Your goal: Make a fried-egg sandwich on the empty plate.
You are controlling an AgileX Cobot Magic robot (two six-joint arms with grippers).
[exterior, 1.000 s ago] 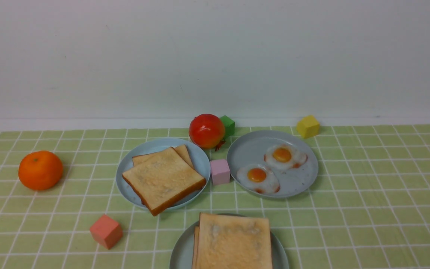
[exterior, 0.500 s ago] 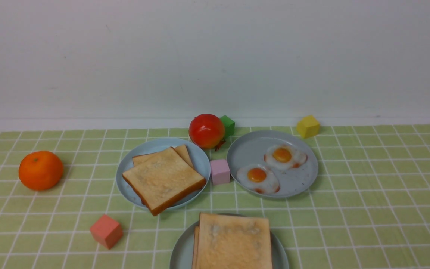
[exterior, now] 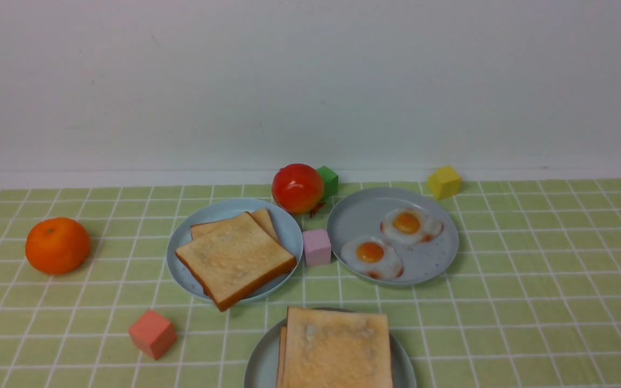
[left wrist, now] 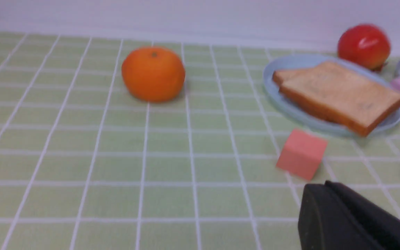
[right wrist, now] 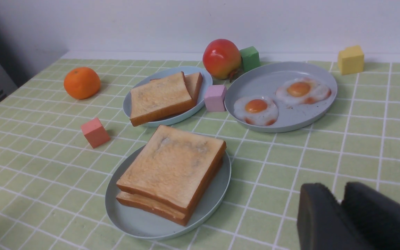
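Neither of my arms reaches into the front view. On its wrist camera my left hand (left wrist: pixel 328 208) shows as one dark mass, its fingers pressed together, gripping nothing. My right hand (right wrist: pixel 340 208) has two dark fingers (right wrist: pixel 316 215) parted by a narrow gap, nothing between them.

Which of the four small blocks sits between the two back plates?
The pink-lilac block, wedged between the toast plate and the egg plate; the others stand clear of that gap.

The front view faces the far wall across the tabletop (exterior: pixel 531 302). Both wrist views look low; all three share the toast plate (exterior: pixel 289 231) (left wrist: pixel 276 100) (right wrist: pixel 127 104).
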